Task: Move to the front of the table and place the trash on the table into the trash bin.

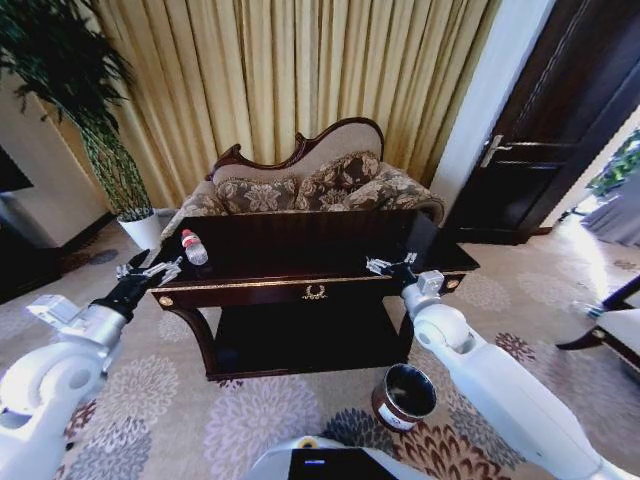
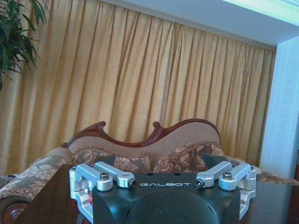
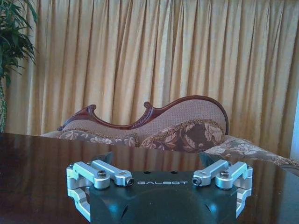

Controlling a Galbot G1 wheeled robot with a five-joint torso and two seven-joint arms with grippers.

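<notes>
Lettering reading "GALBOT" runs in white across the black body of each gripper, legible in both wrist views. From the head camera, the left gripper (image 1: 150, 270) hangs at the left end of the table (image 1: 330, 255), fingers spread, just beside the bottle (image 1: 193, 247). The right gripper (image 1: 392, 266) sits over the table's right front edge, fingers likewise spread and holding nothing. The bottle is clear plastic with a red cap and a red-and-white label whose print is too small to read; it stands upright near the left end of the glossy dark top. A gold wreath emblem (image 1: 314, 292) marks the middle of the table's gold-trimmed front. On the flowered carpet, right of the table's front, stands the round brown bin (image 1: 404, 396), black-lined, with a white label I cannot read. Behind the table is a patterned sofa (image 1: 310, 185).
</notes>
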